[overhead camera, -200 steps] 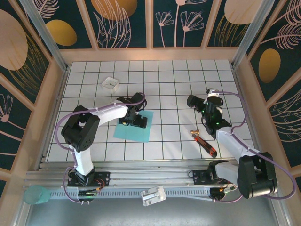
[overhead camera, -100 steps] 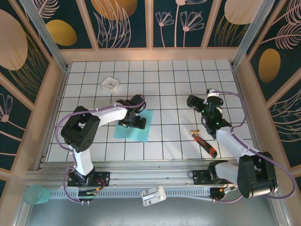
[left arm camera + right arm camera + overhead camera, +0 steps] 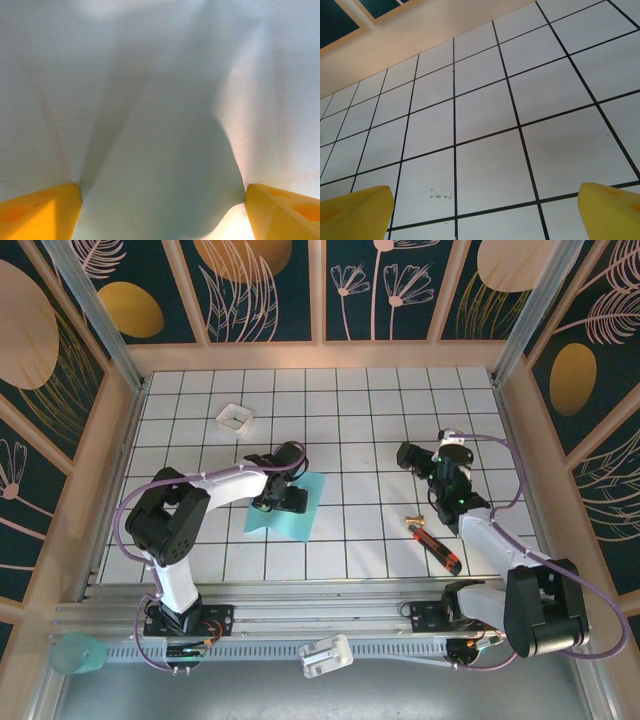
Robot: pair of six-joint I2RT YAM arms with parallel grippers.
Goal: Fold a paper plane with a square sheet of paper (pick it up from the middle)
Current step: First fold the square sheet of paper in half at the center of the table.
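White gridded table (image 3: 380, 410) – my left claw (image 3: 283, 502) stands wide, fingertips (image 3: 40, 212) pressed on the square sheet of paper (image 3: 298, 520) left of centre, which puckers between them. My right claw (image 3: 410, 456) gapes wide over bare tiles – red-and-black tool (image 3: 437, 547) nearby, white tray (image 3: 234, 418) far to the left.

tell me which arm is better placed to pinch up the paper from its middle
Left. The left tool sits right on the paper, which bulges between its fingers; the right tool hangs over bare tiles.

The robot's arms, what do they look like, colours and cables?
Both the left arm and right arm have white tubular links with bulky black joints and black wrist units. A lilac cable loops alongside each. The fingers are bright yellow wedges.
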